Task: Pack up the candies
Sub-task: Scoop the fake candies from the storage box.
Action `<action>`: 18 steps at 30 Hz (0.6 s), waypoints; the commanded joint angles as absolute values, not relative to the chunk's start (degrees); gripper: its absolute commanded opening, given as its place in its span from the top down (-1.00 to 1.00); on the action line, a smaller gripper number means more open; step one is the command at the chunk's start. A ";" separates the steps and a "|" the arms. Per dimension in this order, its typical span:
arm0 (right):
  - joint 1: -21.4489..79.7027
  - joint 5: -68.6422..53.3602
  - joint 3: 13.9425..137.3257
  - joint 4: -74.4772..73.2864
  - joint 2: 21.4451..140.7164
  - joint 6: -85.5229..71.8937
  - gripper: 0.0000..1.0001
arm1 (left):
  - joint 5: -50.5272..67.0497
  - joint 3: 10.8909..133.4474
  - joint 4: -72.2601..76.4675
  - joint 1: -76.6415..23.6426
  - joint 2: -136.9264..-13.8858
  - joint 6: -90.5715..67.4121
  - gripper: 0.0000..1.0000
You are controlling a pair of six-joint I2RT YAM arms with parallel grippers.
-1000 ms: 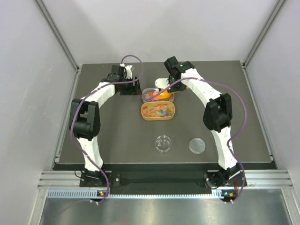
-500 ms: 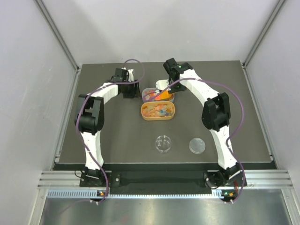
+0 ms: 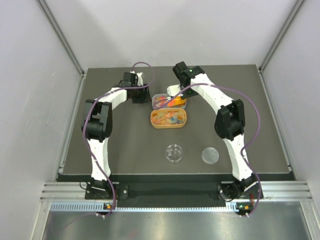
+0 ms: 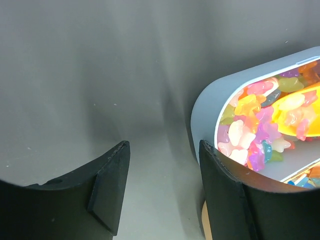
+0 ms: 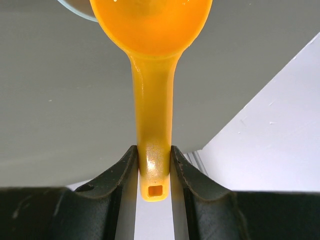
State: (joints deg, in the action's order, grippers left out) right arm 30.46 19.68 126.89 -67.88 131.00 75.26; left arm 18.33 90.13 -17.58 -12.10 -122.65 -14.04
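The candies [image 4: 250, 131] are small gummy sweets of many colours, heaped in a grey tub [image 3: 156, 98] at the back of the table. More candies fill an orange tub [image 3: 169, 119] just in front of it. My right gripper [image 5: 152, 150] is shut on the handle of an orange scoop [image 5: 150, 25], whose bowl [image 4: 300, 112] lies in the grey tub among the candies. My left gripper [image 4: 162, 147] is open over bare table at the tub's left end [image 4: 205, 107]. Its right finger [image 4: 225, 190] stands against the tub's outer wall.
A clear round dish [image 3: 174, 153] and its lid [image 3: 210, 155] lie on the dark table nearer the arm bases. White walls close in the left, right and back. Both arms arch over the table's sides toward the tubs.
My left gripper has moved down and its jaws have narrowed. My right gripper with the scoop has shifted slightly left over the tub.
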 commanded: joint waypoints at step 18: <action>34.54 24.61 133.42 -70.93 135.79 76.03 1.00 | 21.44 89.82 -13.71 -12.57 -120.85 -15.91 -0.25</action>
